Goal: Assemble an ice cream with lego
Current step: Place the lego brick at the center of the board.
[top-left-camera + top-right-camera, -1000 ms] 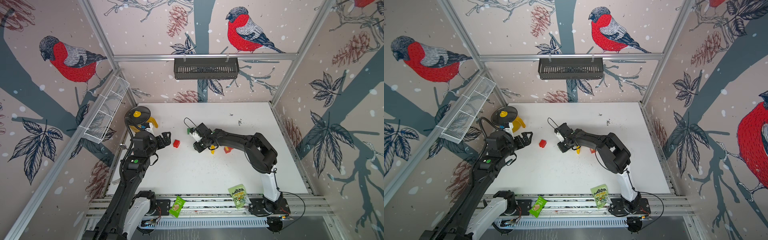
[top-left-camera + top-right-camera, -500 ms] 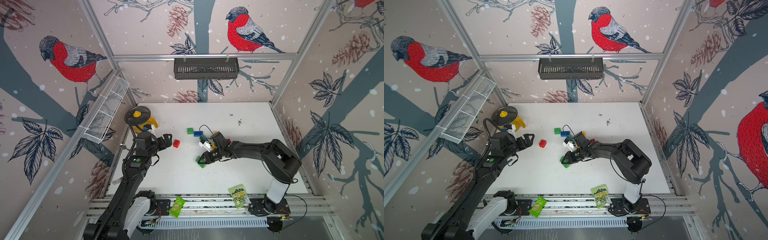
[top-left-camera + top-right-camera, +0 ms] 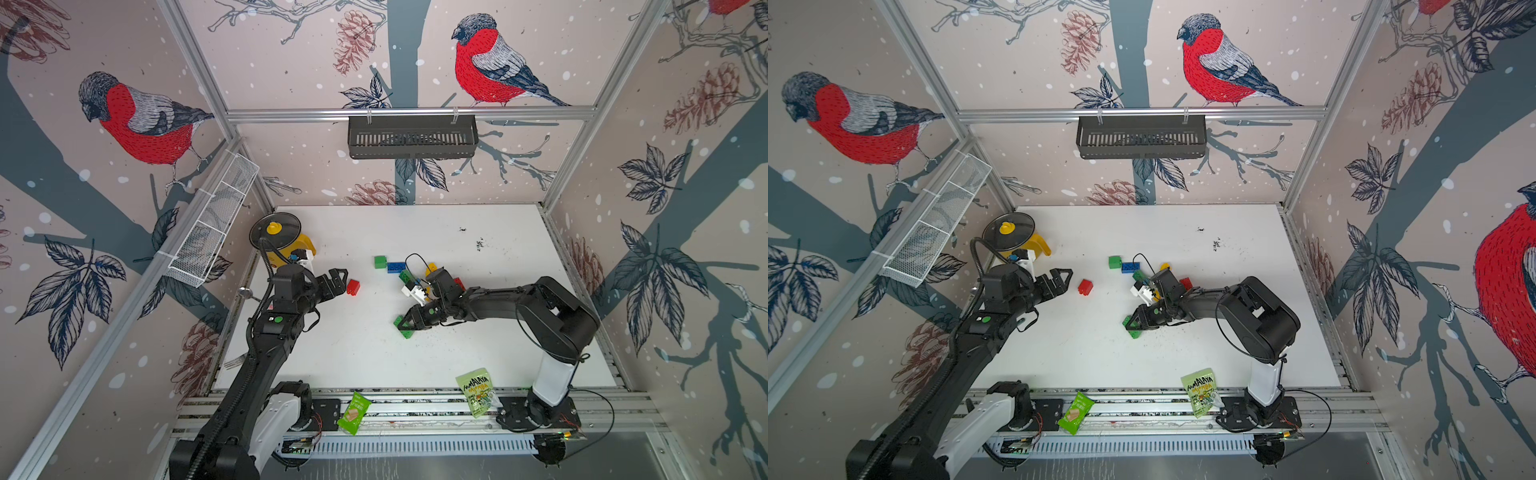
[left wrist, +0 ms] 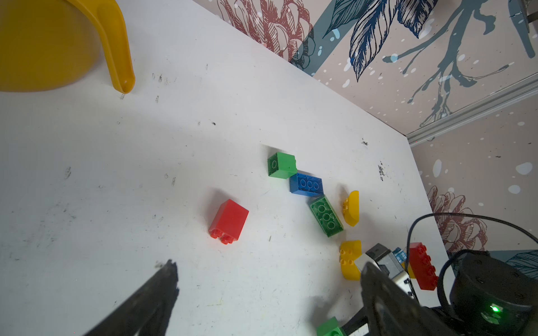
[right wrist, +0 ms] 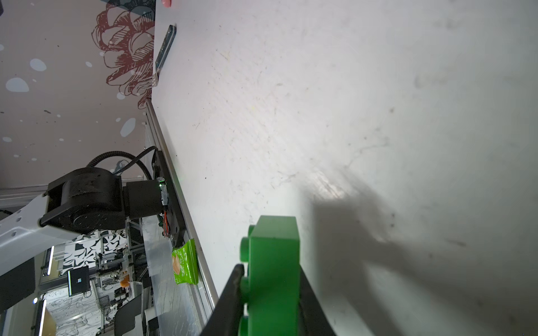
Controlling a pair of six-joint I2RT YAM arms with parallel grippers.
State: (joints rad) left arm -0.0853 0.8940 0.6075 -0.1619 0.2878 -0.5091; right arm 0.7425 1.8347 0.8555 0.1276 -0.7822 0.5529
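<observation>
Nearest, along the bottom of both top views, a small green snack packet [image 3: 353, 412] lies on the front rail. A larger green packet [image 3: 478, 391] straddles the rail and the edge of the white surface [image 3: 332, 361].

Further in, just right of centre, the right end effector [image 3: 405, 325] is clamped shut on a held green brick [image 5: 275, 261]. The brick is low at the surface; whether it touches I cannot tell.

Left of centre, the left end effector [image 3: 338, 282] stands wide open and holds nothing. A red brick [image 3: 353, 286] lies on its side just ahead of its tips, apart from both fingers in the left wrist view.

Behind the right wrist sits a loose cluster: a small green brick [image 4: 281, 165] touching a blue brick [image 4: 306, 184], then a long green brick [image 4: 326, 216] with a yellow half-round brick [image 4: 350, 208] just beside it. A second yellow half-round brick [image 4: 349, 259] and a long red brick [image 4: 423, 266] lie nearer that wrist.

At the surface's far left corner stands a yellow pot [image 3: 301, 245] under a dark lid [image 3: 275, 230].

Farthest, a white wire basket [image 3: 212, 232] hangs on the left wall and a black basket [image 3: 412, 137] hangs on the back rail.
</observation>
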